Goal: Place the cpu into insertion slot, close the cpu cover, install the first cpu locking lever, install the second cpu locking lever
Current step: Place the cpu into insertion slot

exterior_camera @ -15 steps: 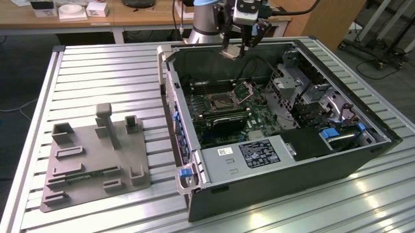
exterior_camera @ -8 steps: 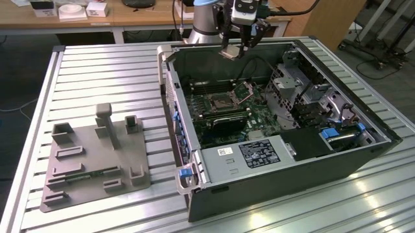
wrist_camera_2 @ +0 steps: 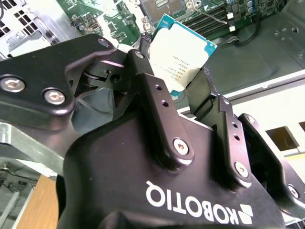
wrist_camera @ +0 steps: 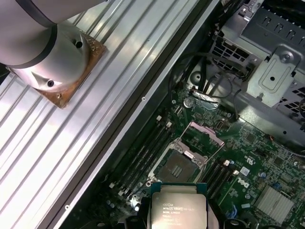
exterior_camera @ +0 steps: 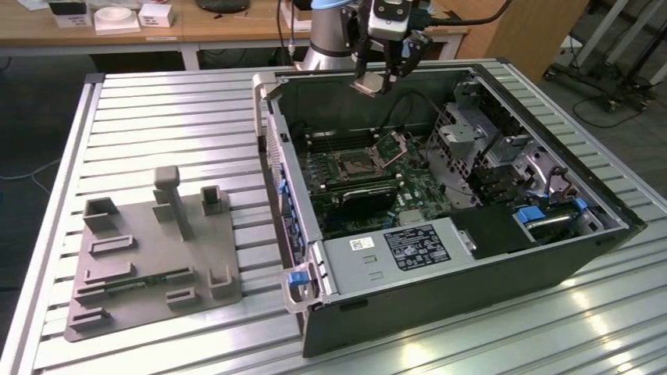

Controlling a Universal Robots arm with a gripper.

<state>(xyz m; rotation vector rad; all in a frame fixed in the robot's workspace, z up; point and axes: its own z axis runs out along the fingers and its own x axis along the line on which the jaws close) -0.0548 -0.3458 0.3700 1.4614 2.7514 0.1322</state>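
The cpu (wrist_camera_2: 183, 50), a flat square chip with a silver-grey metal top and a teal-green edge, is pinched by two opposite edges between the two black fingers (wrist_camera_2: 148, 88) of the gripper (wrist_camera_2: 174, 71), which is closed onto it. Several lines of small dark print cross the chip's top, and white maker's lettering runs along the gripper body.

In the exterior view the gripper (exterior_camera: 377, 78) holds the cpu (exterior_camera: 368, 86) tilted, in the air over the far edge of an open computer case (exterior_camera: 583, 258), well apart from the board below. In the first wrist view the cpu (wrist_camera: 178, 207) hangs clear above the green circuit board (wrist_camera: 248, 157).

The insertion slot (wrist_camera: 177, 168) lies bare: a dark square socket with a silver rim. In the exterior view the insertion slot (exterior_camera: 354, 166) sits mid-board. The cpu cover (wrist_camera: 205, 138), a thin silver frame, seems swung up and away from the socket at its hinged side; in the exterior view the cpu cover (exterior_camera: 394, 142) leans upright just to the right of the slot. Long black memory slots (wrist_camera: 143, 152) flank the socket.

Nearer the case's front, a grey box (exterior_camera: 401, 250) carries a black label with white print. The case rests on a slatted metal table (exterior_camera: 156, 117), beside a grey fixture plate (exterior_camera: 156, 266).
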